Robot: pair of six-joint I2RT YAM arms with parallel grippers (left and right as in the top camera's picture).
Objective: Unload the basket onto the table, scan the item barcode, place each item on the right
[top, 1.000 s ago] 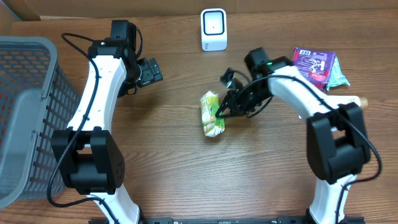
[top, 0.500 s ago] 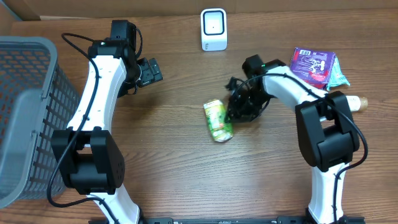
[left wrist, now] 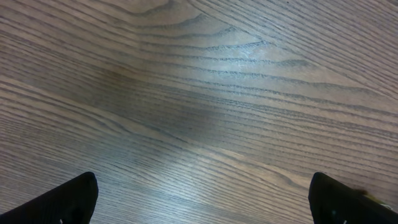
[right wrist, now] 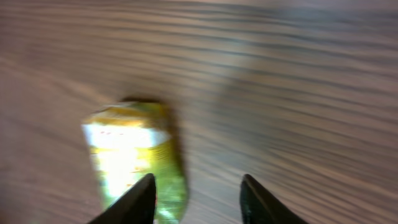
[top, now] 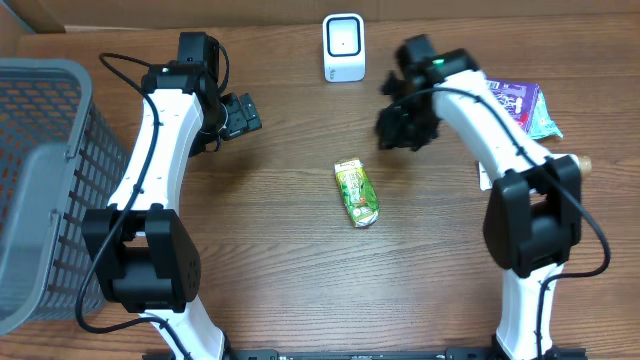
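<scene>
The item, a green and yellow packet (top: 357,193), lies flat on the wooden table near its middle. In the right wrist view the packet (right wrist: 132,155) is blurred, below and partly behind one fingertip. My right gripper (top: 400,126) hangs above the table behind and to the right of the packet; in its own view the right gripper (right wrist: 198,200) is open with bare wood and part of the packet between the tips. The white barcode scanner (top: 343,47) stands at the table's back edge. My left gripper (top: 241,115) is open over bare wood at the back left, as the left wrist view (left wrist: 202,205) confirms.
A grey mesh basket (top: 40,180) fills the left side. A purple packet (top: 505,103) and a teal one (top: 546,123) lie at the back right, with a tan-tipped object (top: 576,163) beside the right arm.
My right gripper has opened and let go of the green packet, then risen and moved back and to the right. The packet has turned and settled on the table. The left arm is still.
</scene>
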